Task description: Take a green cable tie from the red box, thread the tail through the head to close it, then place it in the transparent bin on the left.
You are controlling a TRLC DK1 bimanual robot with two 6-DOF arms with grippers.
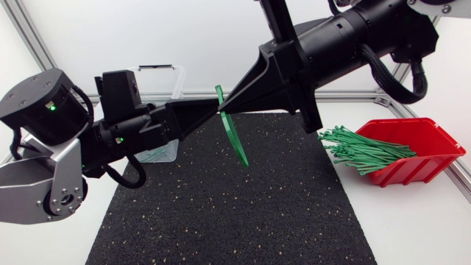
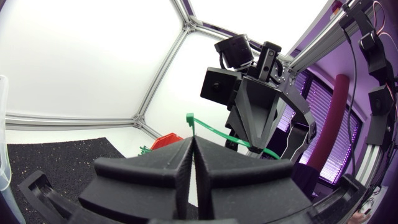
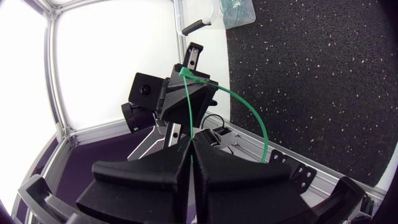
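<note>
In the left wrist view, the left gripper [image 2: 193, 142] had its fingers pressed together on the cable tie [image 2: 217, 133]. The tie's head stood just above the fingertips, and the strap bent away toward the other arm. The right gripper [image 3: 190, 142] was likewise clamped on the cable tie. It pinched a thin end that ran straight ahead from its fingers to the head, while the rest of the strap bowed out to one side in a wide arc. Seen from above, the two grippers met tip to tip over the black mat [image 1: 221, 213], with the tie held between them clear of the surface.

The step in hand looked like threading. Whether the tail had already passed through the head could not be told. To do it well, the left gripper should probably keep the head steady while the right draws the tail along the line of the slot, without twisting the strap or letting the arc kink.

Further off, the red box [image 1: 423, 140] of spare ties [image 1: 360, 151] sat on the counter [image 1: 412, 221] to the right. The transparent bin [image 1: 179, 82] stood behind the left arm, well apart from the tie.
</note>
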